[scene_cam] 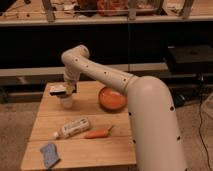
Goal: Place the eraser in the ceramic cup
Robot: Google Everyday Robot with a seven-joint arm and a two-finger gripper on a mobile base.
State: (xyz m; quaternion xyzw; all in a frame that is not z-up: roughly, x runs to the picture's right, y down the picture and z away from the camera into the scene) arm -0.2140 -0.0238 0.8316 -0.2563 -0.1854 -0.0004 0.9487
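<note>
So the claw (64,90) is sitting at the far left end of the wooden table (117,150), right above the little pale cup (66,102), with the arm (107,75) reaching over from the right. It's clamped on the eraser (56,90), which sticks out to the claw's left, flat and level, just over the cup's rim and not inside it. Off to the claw's right is the orange bowl (112,98). Closer to the camera than the claw there's a white bottle (73,128) lying on its side, a carrot (98,133) beside it, and a blue pad (49,154) near the front corner.
</note>
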